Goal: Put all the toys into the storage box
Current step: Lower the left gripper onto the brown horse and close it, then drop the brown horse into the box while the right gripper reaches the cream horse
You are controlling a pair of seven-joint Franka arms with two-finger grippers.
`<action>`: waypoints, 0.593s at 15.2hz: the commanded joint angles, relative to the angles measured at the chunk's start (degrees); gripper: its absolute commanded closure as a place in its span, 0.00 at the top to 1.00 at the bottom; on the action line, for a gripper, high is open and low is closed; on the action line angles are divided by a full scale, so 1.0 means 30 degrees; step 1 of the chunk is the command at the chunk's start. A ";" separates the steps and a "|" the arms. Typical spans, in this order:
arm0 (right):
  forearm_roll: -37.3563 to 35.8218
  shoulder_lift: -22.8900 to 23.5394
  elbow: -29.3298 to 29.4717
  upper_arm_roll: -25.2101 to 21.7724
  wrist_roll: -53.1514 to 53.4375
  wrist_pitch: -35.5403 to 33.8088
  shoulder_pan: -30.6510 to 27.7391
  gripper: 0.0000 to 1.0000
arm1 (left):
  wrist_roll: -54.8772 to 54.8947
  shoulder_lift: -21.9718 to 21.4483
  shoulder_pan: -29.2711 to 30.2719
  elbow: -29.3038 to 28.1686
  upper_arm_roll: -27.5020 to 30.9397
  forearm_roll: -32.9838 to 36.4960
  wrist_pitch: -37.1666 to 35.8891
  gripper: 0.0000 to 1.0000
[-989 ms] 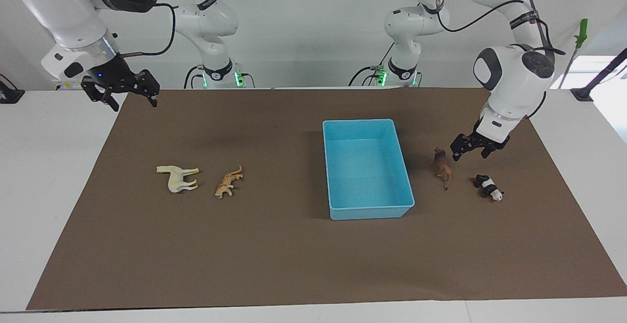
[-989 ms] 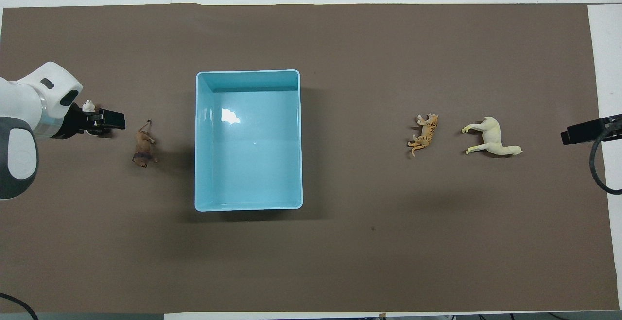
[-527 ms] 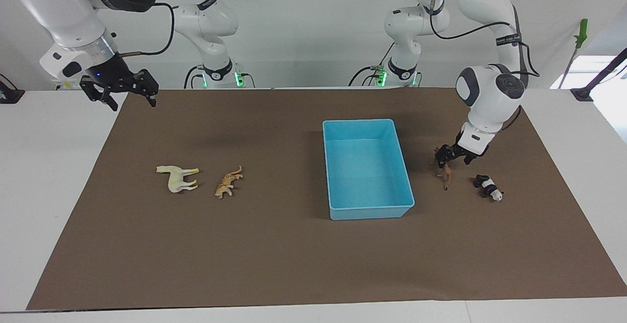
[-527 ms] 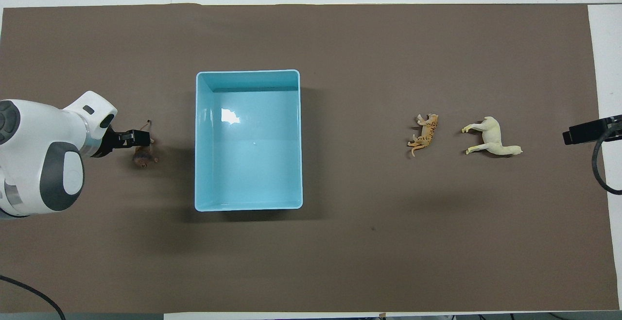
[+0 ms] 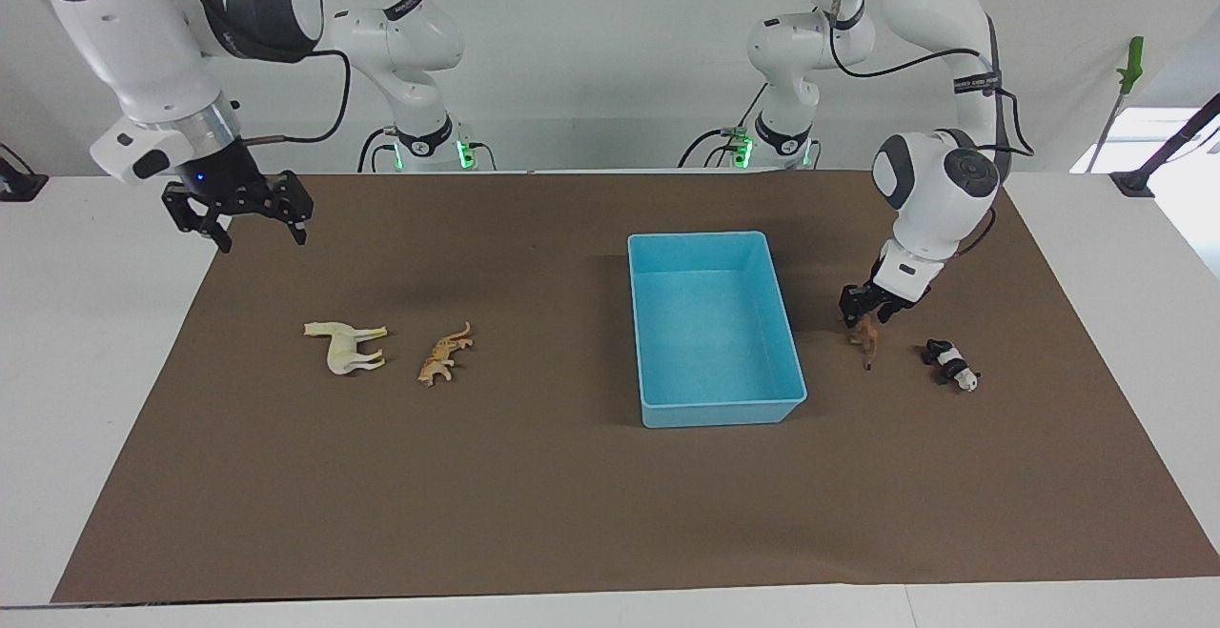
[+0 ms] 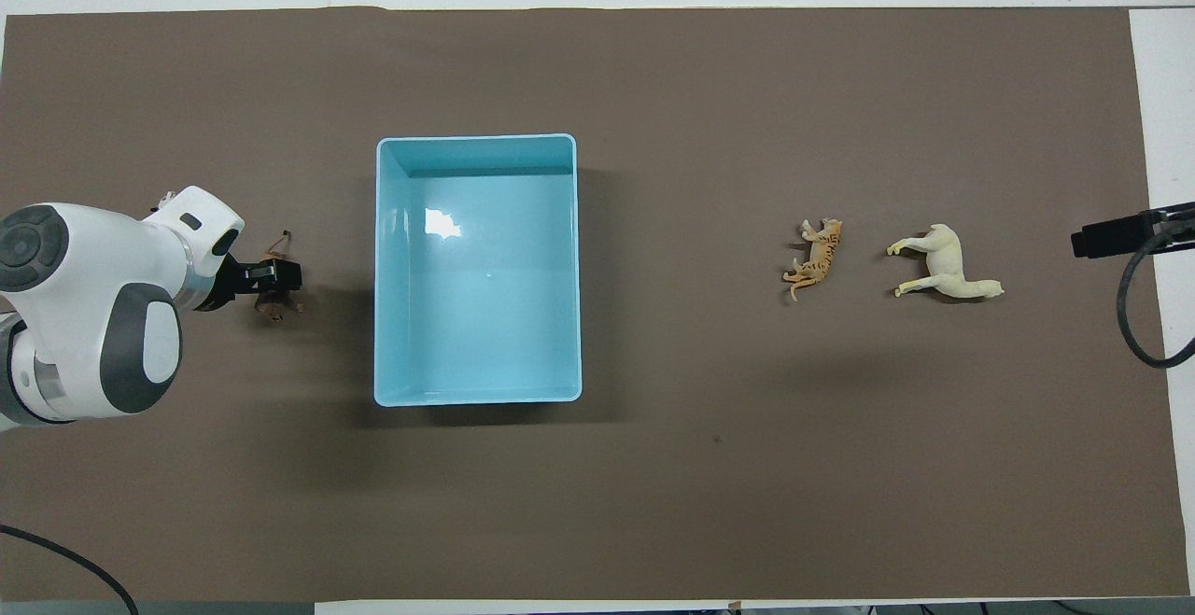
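Observation:
The light blue storage box (image 5: 720, 413) stands empty mid-table; it also shows in the overhead view (image 6: 476, 139). My left gripper (image 5: 865, 312) is down at the brown animal (image 5: 866, 335), beside the box toward the left arm's end, with its fingers open on either side of it. In the overhead view the left gripper (image 6: 277, 277) covers most of the brown animal (image 6: 273, 307). The panda (image 5: 950, 364) lies close by. The cream horse (image 5: 345, 344) and the spotted big cat (image 5: 443, 354) lie toward the right arm's end. My right gripper (image 5: 238, 218) hangs open over the mat's edge there.
A brown mat (image 5: 572, 514) covers most of the white table. In the overhead view the left arm hides the panda, and the horse (image 6: 945, 265) and big cat (image 6: 820, 246) lie side by side with the right gripper (image 6: 1083, 242) at the mat's edge.
My left gripper has swung from beside the panda over to the brown animal and come down onto it. My right gripper has dropped lower and drifted slightly toward the horse.

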 commanded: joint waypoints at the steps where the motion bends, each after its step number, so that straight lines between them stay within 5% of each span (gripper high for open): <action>1: -0.0260 0.1898 -0.1003 0.0108 -0.2111 0.2660 -0.0423 1.00 | -0.1273 -0.0523 -0.0429 -0.0365 0.0149 -0.0008 -0.0244 0.00; 6: -0.0260 0.4925 -0.1207 0.0108 -0.2300 0.5363 0.0161 1.00 | -0.3965 0.0560 -0.1277 0.7504 0.0032 -0.0212 -0.8758 0.00; 9: -0.0260 0.4868 -0.1998 0.0108 -0.2034 0.5392 0.0075 1.00 | -0.6689 0.0503 -0.2388 0.8572 0.0003 -0.2432 -0.9299 0.00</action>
